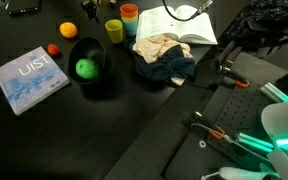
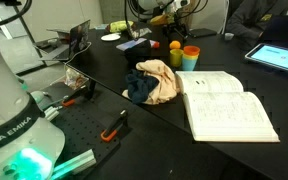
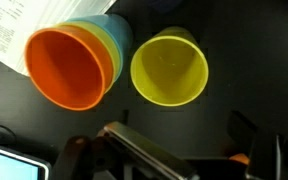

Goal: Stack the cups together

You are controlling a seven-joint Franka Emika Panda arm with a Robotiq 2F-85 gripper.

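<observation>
In wrist view, plainest there, orange cup (image 3: 69, 68) inside blue cup (image 3: 118, 38); tool (image 3: 189, 152) open

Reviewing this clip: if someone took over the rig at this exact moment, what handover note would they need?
Gripper: over the cups; only blurred parts show at the bottom of the wrist view, but it is open. Nothing is seen in it.
Cups: the orange cup sits nested in the light blue cup. The yellow-green cup stands right beside them, mouth up, empty, not in the stack.
Done: orange and light blue are stacked.
Left: join the yellow-green cup to that stack.
</observation>
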